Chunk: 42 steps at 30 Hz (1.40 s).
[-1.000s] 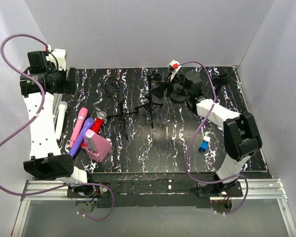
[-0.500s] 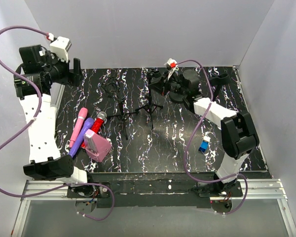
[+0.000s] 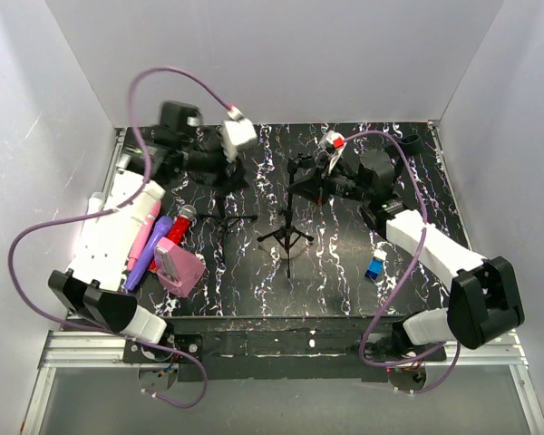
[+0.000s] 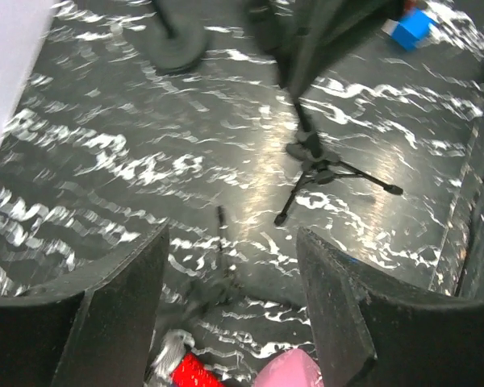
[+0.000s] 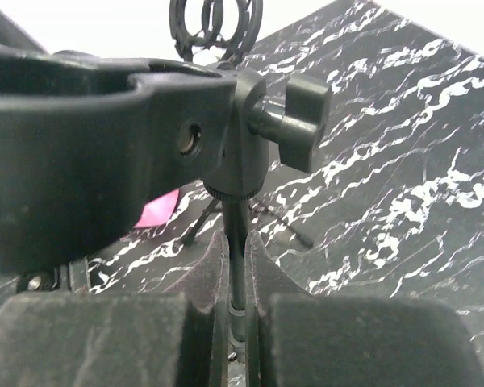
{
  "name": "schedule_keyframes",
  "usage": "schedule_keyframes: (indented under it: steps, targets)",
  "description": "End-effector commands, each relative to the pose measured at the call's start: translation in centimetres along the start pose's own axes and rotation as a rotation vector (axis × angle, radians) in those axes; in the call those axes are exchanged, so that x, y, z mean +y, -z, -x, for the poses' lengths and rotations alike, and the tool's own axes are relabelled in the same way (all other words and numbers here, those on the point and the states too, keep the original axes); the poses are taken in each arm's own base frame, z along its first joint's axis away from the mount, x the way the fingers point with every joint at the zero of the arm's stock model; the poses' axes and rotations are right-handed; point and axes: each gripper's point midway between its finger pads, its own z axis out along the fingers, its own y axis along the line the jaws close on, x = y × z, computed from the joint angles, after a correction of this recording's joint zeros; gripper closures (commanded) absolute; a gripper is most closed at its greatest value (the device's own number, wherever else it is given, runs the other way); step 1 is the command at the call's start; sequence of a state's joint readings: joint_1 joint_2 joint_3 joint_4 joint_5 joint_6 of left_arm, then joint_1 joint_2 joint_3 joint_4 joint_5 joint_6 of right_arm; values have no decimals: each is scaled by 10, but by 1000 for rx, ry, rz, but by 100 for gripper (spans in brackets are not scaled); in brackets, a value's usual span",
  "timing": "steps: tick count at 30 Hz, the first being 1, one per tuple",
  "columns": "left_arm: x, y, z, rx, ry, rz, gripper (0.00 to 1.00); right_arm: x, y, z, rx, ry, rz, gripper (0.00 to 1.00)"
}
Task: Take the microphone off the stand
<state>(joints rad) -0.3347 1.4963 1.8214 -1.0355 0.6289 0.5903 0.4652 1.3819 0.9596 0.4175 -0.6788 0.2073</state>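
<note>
The right tool [image 5: 238, 274] is pinching the stand [image 5: 235, 165] by its pole; the left tool [image 4: 230, 282] is hovering spread above the desk [image 4: 105, 161], at the stand's ten o'clock.

Left gripper [image 4: 232, 242] swung in from the far-left corner toward the middle, jaws spread. Right gripper [image 3: 315, 178] pulled back and rightward; stand [image 3: 288, 237] came along, pole pinched between its jaws.
</note>
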Motion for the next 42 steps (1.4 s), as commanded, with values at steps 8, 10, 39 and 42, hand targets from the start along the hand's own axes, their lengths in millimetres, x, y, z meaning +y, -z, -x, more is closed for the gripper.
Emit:
schedule_keyframes:
  steps: [8,10,39,42]
  targets:
    - [-112,-91,-38,8,-446,-132,49,27,22,-20,60,-29,85,99]
    - [-116,-102,-41,-14,-483,-96,49,26,24,-24,66,-33,86,99]
    - [-108,-166,-77,50,-482,-80,83,18,34,-27,64,-63,86,99]
    - [-101,-161,-65,39,-367,-47,100,18,38,-29,78,-31,86,99]
